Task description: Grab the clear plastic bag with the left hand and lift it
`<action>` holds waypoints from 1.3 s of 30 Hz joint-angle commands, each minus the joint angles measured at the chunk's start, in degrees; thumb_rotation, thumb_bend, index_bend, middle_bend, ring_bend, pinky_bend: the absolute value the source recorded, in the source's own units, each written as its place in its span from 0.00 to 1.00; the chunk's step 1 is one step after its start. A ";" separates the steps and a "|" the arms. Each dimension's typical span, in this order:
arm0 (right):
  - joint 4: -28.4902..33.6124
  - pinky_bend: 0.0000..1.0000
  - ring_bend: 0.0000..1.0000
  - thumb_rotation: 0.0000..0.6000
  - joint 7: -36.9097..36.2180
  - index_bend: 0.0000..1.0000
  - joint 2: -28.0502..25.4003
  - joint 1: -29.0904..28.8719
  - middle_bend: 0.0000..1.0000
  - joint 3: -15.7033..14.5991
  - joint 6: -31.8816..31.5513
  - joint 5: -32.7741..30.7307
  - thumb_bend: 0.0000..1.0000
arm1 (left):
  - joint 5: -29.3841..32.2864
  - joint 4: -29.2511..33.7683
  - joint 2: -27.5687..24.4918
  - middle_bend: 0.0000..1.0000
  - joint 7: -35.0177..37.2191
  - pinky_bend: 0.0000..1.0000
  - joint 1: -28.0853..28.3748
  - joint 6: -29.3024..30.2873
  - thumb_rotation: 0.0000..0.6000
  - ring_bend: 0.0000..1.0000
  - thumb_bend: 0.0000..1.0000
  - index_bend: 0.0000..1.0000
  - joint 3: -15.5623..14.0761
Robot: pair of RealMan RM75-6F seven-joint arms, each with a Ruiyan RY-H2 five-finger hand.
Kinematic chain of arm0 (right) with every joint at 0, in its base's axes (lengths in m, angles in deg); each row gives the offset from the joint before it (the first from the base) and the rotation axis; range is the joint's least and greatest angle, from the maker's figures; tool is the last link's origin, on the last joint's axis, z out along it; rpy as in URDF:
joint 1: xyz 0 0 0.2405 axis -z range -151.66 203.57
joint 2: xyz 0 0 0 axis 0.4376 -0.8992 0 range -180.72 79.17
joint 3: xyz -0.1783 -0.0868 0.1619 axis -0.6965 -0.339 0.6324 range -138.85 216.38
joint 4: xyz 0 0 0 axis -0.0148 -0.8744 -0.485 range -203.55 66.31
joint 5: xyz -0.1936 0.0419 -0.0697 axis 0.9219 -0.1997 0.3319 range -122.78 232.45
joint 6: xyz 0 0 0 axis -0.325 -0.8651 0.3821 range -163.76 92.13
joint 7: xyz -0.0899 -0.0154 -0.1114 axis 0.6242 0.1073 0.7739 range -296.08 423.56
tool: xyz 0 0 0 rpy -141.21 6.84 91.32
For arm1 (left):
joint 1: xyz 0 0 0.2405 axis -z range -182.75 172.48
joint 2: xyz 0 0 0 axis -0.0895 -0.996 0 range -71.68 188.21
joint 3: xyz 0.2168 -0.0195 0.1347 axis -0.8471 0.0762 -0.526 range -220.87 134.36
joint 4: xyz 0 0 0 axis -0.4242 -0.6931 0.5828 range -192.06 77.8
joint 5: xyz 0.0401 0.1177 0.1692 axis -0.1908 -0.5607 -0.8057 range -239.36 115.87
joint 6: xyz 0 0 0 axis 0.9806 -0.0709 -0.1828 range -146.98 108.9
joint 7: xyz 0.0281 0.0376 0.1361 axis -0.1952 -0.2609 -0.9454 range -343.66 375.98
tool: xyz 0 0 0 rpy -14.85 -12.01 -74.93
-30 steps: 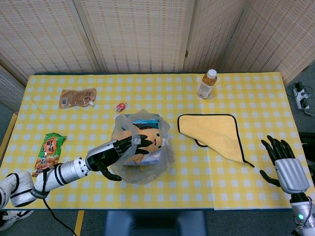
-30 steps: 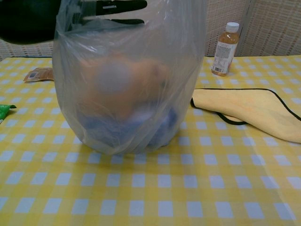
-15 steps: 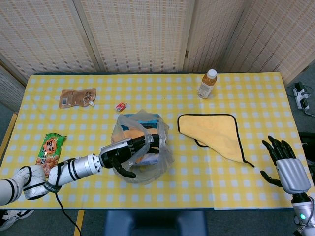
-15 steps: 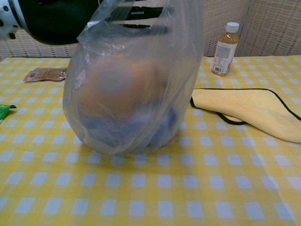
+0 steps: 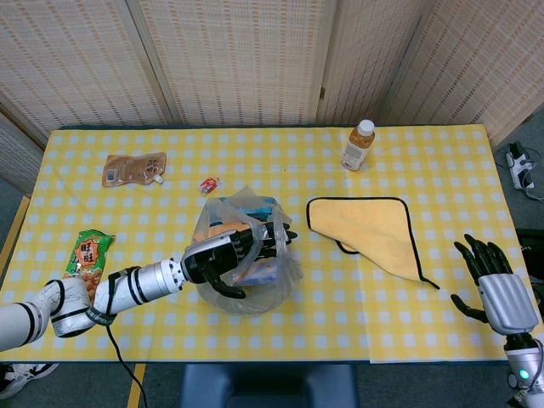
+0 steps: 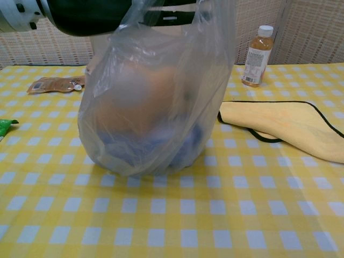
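The clear plastic bag [image 5: 255, 270] stands on the yellow checked table near the front middle, with orange and blue items inside. In the chest view the bag [image 6: 150, 113] fills the middle, and its bottom rests on the table. My left hand [image 5: 223, 257] lies across the bag's top from the left, with its fingers [image 5: 276, 240] stretched out over the opening and the thumb lower at the bag's front. The chest view shows this hand [image 6: 91, 12] dark at the top edge, its fingers behind the plastic. My right hand [image 5: 495, 285] hangs open by the table's right edge, far from the bag.
A yellow cloth [image 5: 374, 229] with a black border lies just right of the bag. A tea bottle [image 5: 358, 145] stands at the back. On the left are a brown pouch [image 5: 133, 168], a small red-white sweet [image 5: 208, 183] and a green snack packet [image 5: 85, 259].
My left hand has moved right, reaching further across the bag's top. The bag's left side has been pushed in and gathered rightward. The right hand has barely moved.
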 commanded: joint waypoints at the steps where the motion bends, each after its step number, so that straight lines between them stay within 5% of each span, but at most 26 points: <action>1: -0.01 0.00 0.00 1.00 -0.12 0.00 -0.05 0.03 0.00 0.00 -0.02 0.00 0.29 | -0.49 -0.25 0.55 0.08 1.03 0.12 0.26 0.34 1.00 0.01 0.14 0.08 -0.43; 20: -0.01 0.00 0.00 1.00 -0.33 0.00 -0.29 -0.03 0.00 -0.22 0.06 0.22 0.29 | 2.52 0.87 2.39 0.08 1.06 0.13 2.26 -0.81 1.00 0.01 0.12 0.10 1.68; 39: -0.21 0.00 0.00 1.00 -0.68 0.00 -0.45 -0.20 0.00 -0.28 0.65 -0.10 0.29 | 3.38 0.29 3.76 0.08 9.56 0.21 6.28 -1.44 1.00 0.06 0.12 0.06 4.94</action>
